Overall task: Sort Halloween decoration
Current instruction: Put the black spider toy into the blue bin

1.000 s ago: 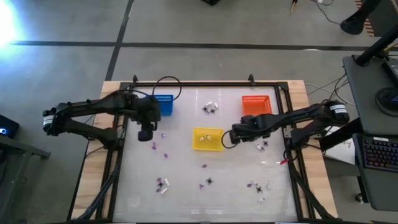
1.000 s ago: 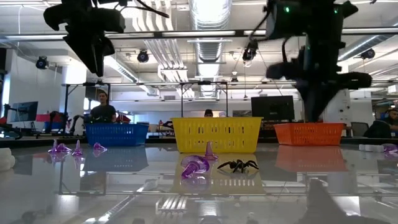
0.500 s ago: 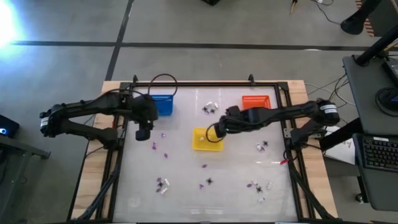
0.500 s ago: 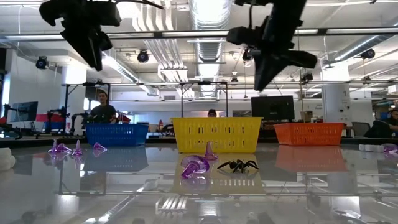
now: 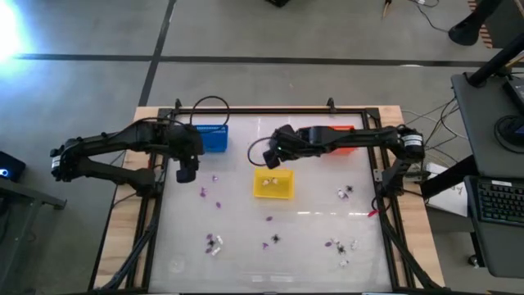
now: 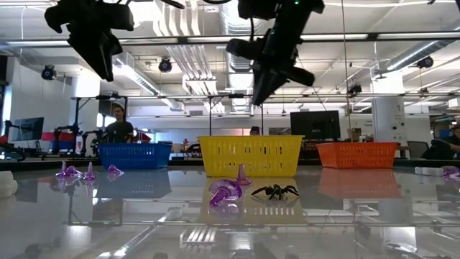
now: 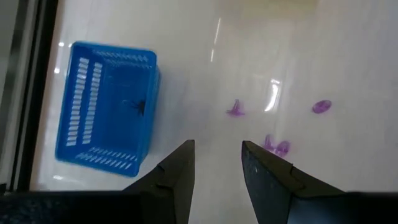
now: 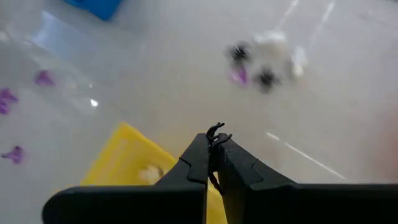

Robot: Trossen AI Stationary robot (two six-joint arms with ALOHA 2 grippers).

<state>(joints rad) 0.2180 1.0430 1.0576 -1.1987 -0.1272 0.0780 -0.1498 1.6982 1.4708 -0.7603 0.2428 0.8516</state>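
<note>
While my right gripper [image 8: 213, 144] hangs high over the far rim of the yellow basket [image 5: 273, 183], its fingers are pressed together on a tiny black spider [image 8: 215, 132] whose thin legs poke out past the tips. A pale trinket [image 8: 149, 172] already lies inside that basket. My left gripper [image 7: 217, 155] hovers just beside the blue basket [image 5: 214, 138], fingers spread with nothing between them, looking down on a few purple trinkets [image 7: 235, 110] scattered on the table [image 5: 311, 229]. A small dark piece [image 7: 139, 107] sits inside the blue basket. The orange basket [image 5: 337, 135] stands at the far right, partly covered by my right arm, which stretches across it. Between the blue and orange baskets lies a small mixed cluster [image 5: 277, 144] of black, white and purple bits. More pieces are strewn toward the near edge: another black spider [image 6: 275, 191] and a curled purple claw-like piece [image 6: 225, 194], just beside each other in front of the yellow basket. All three baskets are square plastic mesh with slotted walls; the tabletop is glossy, pale and reflective, framed by a dark rail with a cable looping over the far-left corner. The middle of the table between the baskets and the near scatter is mostly open. People sit in the room beyond.
</note>
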